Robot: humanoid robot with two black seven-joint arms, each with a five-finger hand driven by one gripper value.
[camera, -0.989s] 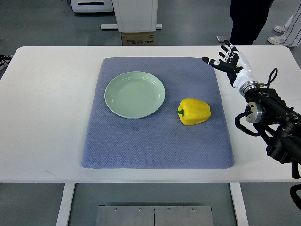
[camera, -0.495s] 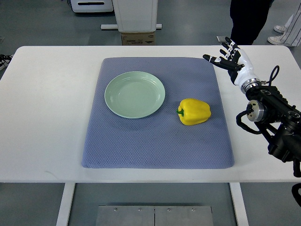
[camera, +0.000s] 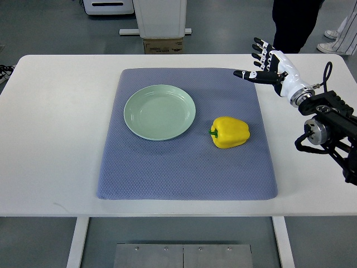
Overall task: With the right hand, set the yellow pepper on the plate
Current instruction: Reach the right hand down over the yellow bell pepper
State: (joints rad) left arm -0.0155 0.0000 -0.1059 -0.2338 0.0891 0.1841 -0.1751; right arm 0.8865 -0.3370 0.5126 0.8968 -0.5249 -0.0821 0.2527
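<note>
Right hand: your white-and-black fingered right hand (camera: 271,68) hovers spread, empty, at the blue-grey woven mat's (camera: 187,162) 2 o'clock corner.
Pepper: glossy yellow bell pepper (camera: 230,132) lies at the hand's 7 o'clock, well apart.
Plate: round pale-green plate (camera: 160,111) at pepper's 10 o'clock, bare mat between.

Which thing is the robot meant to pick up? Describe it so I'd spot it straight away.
Find the blue-grey mat on the white table. Two things lie on it: a pale green plate and, to its right, the yellow pepper. It is the only bright yellow, lumpy thing, with a green stem.
</note>
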